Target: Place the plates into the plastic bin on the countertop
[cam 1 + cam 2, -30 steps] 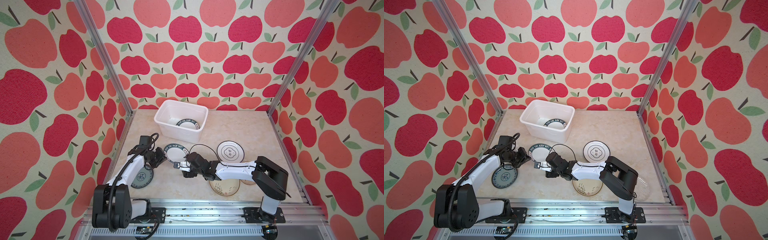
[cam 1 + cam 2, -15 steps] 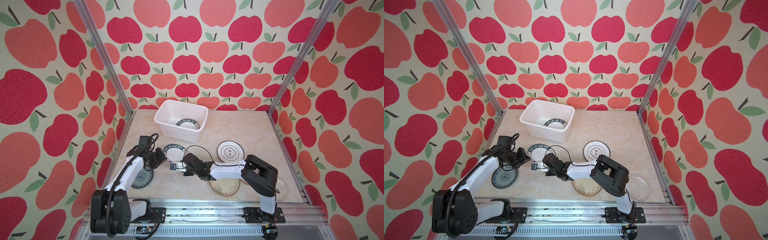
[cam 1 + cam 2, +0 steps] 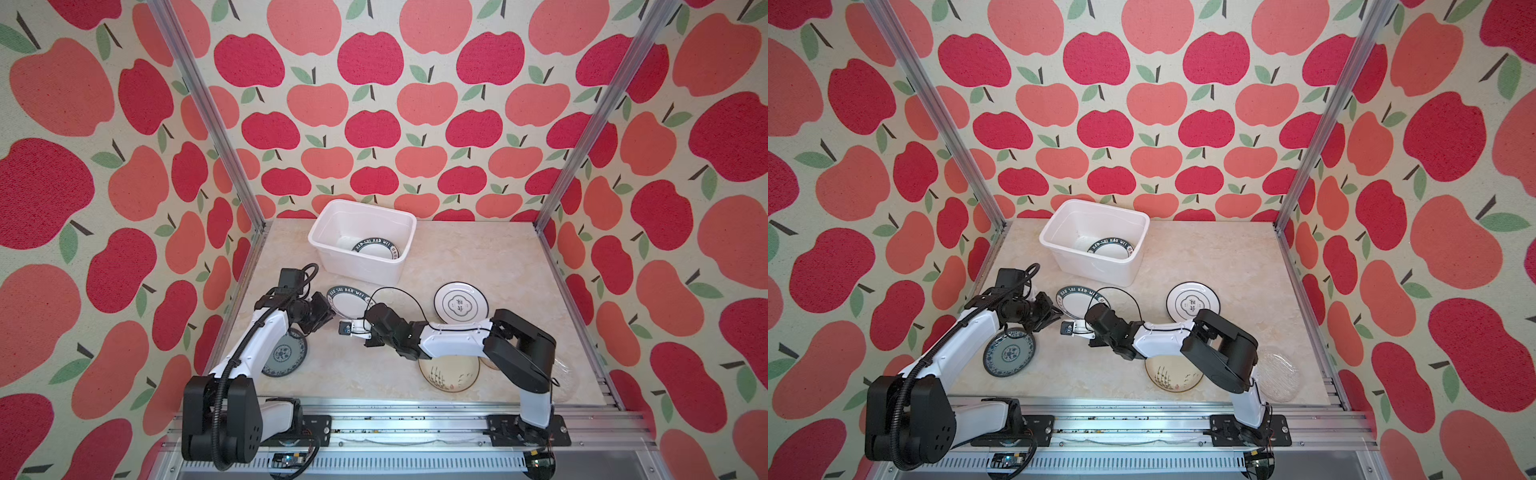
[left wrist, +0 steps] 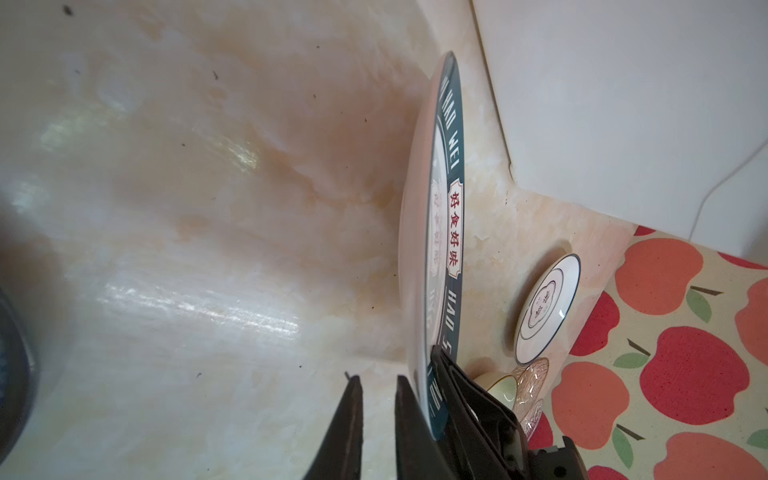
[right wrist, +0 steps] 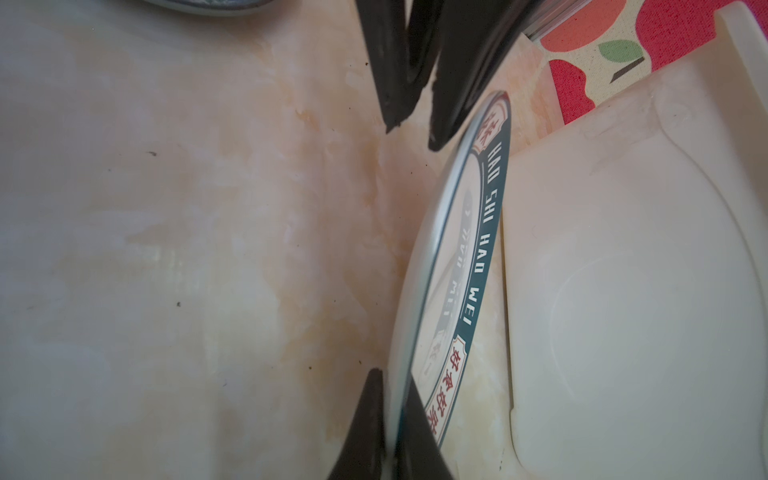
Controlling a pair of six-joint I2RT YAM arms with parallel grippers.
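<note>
- White round plates with dark green lettered rims (image 3: 348, 301): two.
- White round plate with thin dark rings (image 3: 460, 302): one.
- Blue-patterned round plate (image 3: 1009, 353): one.
- Cream round plate with reed drawing (image 3: 1173, 376): one.
- Clear glass round plate (image 3: 1277, 374): one.
- Amber-tinted glass plate (image 4: 533, 375), mostly hidden: at least one.
- White translucent rectangular plastic tub (image 3: 357, 270): one.

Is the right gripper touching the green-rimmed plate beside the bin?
Touching: the right wrist view shows the right gripper closed on the rim of the green-rimmed plate.
</note>
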